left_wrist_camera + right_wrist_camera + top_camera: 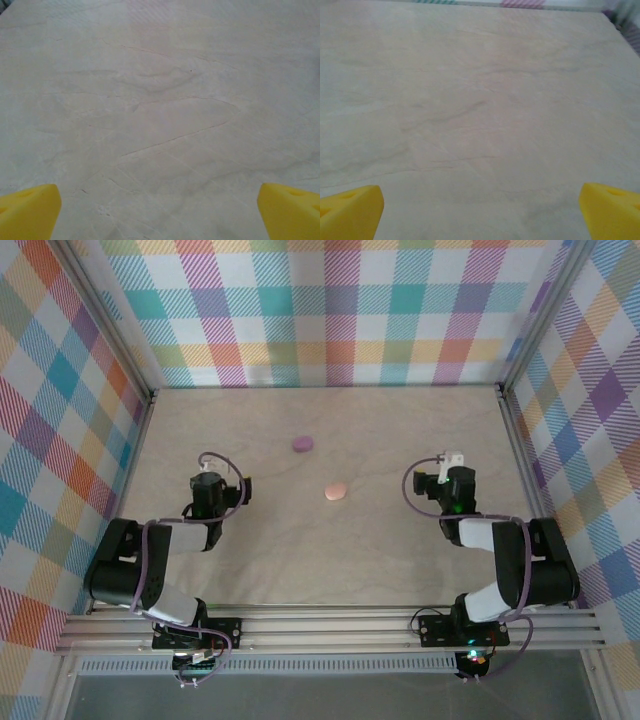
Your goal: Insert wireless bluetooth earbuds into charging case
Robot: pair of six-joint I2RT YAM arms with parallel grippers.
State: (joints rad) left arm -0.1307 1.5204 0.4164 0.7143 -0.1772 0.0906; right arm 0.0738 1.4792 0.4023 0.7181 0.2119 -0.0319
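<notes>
To either side of the peach charging case (335, 491), about equally near, the left gripper (207, 476) and right gripper (452, 462) gape wide, holding nothing.

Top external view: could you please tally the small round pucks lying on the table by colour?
Purple puck: 1
Pink puck: 1
Total: 2

Purple puck (302, 444) and pink puck (336, 491) are too small for detail. Yellow fingertips (27, 210) are cropped at five and seven o'clock.
</notes>
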